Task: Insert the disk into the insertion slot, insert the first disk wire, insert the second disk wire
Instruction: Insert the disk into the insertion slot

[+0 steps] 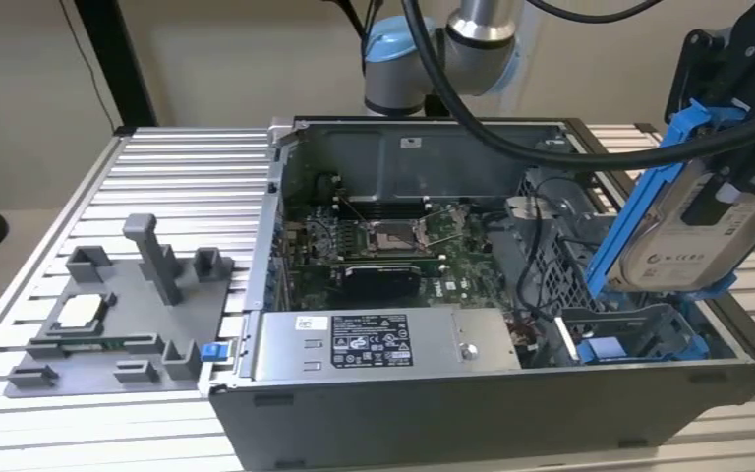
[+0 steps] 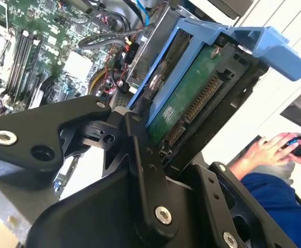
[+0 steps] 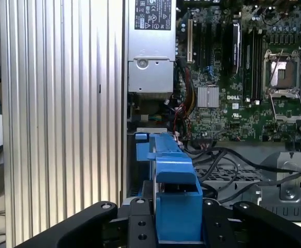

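1. Black metal two-finger gripper: jaws clamp the disk from both sides; its linkage plates and screws fill the foreground.
2. The disk, a flat rectangular hard drive in a bright blue plastic frame, is held tilted, with its green circuit-board face and connector row toward the camera.
3. Behind it: green motherboard with black memory slots, and black, red and yellow cables just beside.
4. Past the disk: a person's hand and blue sleeve.
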Motion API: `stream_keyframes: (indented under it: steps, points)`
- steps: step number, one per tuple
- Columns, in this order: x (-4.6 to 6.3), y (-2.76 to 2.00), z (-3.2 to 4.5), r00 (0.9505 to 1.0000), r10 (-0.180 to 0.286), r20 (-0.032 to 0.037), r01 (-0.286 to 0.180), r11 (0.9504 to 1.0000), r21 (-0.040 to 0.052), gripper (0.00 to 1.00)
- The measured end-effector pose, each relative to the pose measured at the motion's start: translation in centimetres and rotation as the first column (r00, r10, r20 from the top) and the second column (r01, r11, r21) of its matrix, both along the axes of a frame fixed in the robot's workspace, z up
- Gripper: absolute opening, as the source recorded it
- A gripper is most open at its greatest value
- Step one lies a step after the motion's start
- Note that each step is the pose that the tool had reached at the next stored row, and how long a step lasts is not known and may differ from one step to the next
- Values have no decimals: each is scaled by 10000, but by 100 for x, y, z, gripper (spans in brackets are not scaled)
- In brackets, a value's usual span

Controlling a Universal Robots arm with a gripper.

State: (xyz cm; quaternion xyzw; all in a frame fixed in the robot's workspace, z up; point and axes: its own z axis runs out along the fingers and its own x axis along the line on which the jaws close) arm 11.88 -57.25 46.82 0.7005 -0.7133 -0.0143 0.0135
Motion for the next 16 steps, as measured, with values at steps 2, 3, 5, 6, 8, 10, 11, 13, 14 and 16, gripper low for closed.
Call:
stream_keyframes:
  steps: [2,3,5,6,8,10,11,13,14,16]
  points:
    - [0,0,-1,10000,0,0,0,10000,2,0]
    - [0,0,-1,10000,0,0,0,10000,2,0]
    - [0,0,-3,10000,0,0,0,10000,2,0]
    - [0,1,-7,10000,0,0,0,10000,4,0]
    - [0,0,-14,10000,0,0,0,10000,2,0]
    - [0,0,-25,10000,0,-11,0,10000,1,0]
    - [0,0,-30,10000,0,-11,0,10000,2,0]
    - [0,0,-39,10000,0,-11,0,10000,2,0]
    - [0,0,-49,10000,0,-16,0,10000,2,0]
    - [0,0,-59,10000,0,-30,0,10000,2,0]
